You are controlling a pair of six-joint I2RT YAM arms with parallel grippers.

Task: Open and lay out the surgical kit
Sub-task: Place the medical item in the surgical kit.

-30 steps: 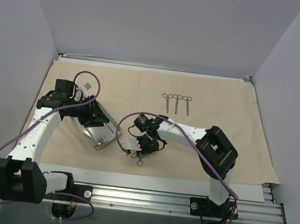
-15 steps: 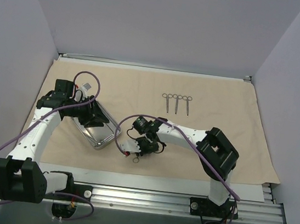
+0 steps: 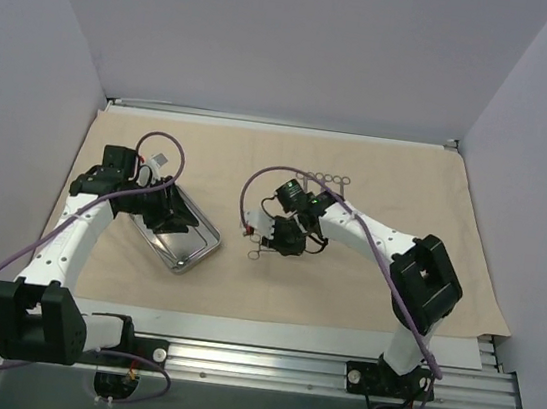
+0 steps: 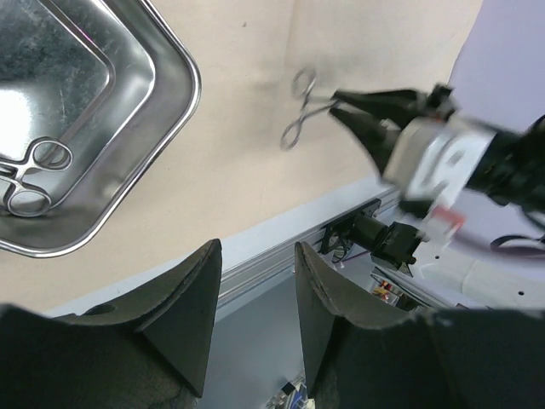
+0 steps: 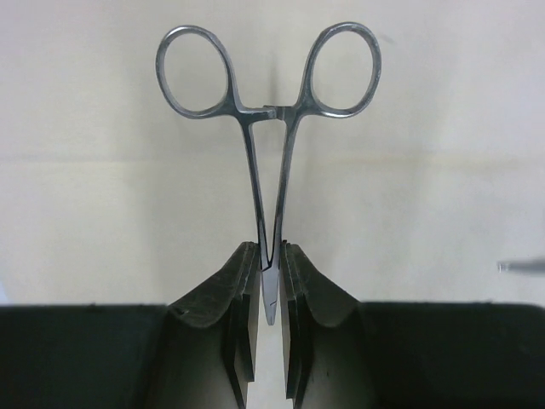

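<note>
Now the right gripper (image 5: 268, 256), clamped on the tip of a ring-handled clamp (image 5: 271, 111), had carried it off the cloth's (image 3: 408, 182) near part toward the laid-out row (image 3: 329, 180). Left gripper (image 4: 255, 256) stood apart, empty, beside the tray (image 4: 183, 85); another clamp (image 4: 25, 170) remained inside.

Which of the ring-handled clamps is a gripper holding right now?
The clamp pinched by its tip end in the right gripper, rings pointing away. Another clamp lies in the steel tray; the rest lie in a row on the far cloth.
</note>
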